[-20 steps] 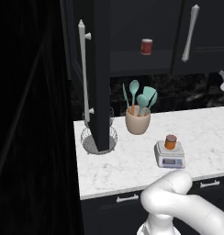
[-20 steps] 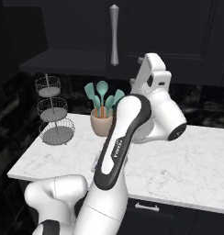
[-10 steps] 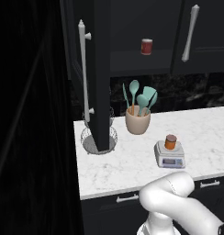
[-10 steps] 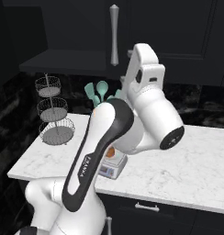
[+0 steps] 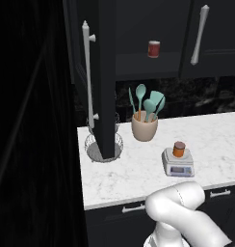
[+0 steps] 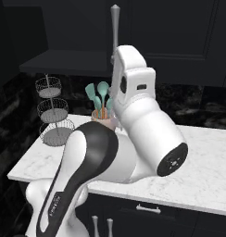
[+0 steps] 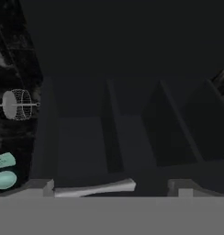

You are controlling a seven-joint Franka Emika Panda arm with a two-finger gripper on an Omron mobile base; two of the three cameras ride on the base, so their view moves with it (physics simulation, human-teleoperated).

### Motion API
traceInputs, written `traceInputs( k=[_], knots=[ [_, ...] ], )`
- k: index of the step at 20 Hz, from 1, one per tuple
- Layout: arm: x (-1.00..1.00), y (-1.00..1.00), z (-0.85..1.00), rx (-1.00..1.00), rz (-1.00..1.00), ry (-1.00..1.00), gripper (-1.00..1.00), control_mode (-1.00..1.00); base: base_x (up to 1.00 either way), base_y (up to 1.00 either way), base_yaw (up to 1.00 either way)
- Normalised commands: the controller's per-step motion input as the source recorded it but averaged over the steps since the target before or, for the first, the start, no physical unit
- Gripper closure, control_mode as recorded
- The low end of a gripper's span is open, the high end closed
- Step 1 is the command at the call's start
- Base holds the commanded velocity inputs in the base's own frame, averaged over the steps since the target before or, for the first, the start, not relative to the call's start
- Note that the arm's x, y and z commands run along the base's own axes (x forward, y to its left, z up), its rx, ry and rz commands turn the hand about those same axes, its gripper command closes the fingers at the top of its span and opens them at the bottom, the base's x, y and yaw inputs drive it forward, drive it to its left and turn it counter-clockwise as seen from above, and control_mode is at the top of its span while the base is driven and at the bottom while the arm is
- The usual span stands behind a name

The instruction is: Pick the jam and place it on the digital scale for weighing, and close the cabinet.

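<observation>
Standing open at the left of the left base view, the cabinet [image 5: 106, 72] shows its door edge-on, with a long pale bar handle [image 5: 87, 77] down its face, and the door's lower end hangs in front of a tiered wire basket stand [image 5: 104, 146] at the left end of the white marble counter [image 5: 129, 173]. Just right of that, mid-frame, a beige utensil cup [image 5: 144, 128] holds teal spatulas. Above it, on the shelf in the upper middle, sits a red jar with a pale lid [image 5: 153, 49]. Lower and to the right, the jam [image 5: 178, 149] stands upright on the digital scale [image 5: 177, 161], near the counter's front edge. In the hand view, the gripper [image 7: 114, 187] shows its two fingertips [image 7: 45, 187] spread wide apart at the bottom, a pale bar handle between them, facing dark cabinet panels. At the upper right of the left base view, a second cabinet door with its own handle [image 5: 200, 34] is shut.
</observation>
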Motion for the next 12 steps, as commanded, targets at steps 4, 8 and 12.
traceInputs(
  k=[4,8,12],
  knots=[
    [-0.48,1.00,-0.18,-0.12,0.05,-0.10,-1.00,-1.00,0.00,0.00,0.00],
    [-0.02,1.00,-0.60,-0.15,0.00,-0.22,-1.00,-1.00,0.00,0.00,0.00],
    [-0.01,1.00,-0.50,-0.09,0.00,-0.20,-1.00,-1.00,0.00,0.00,0.00]
  ],
)
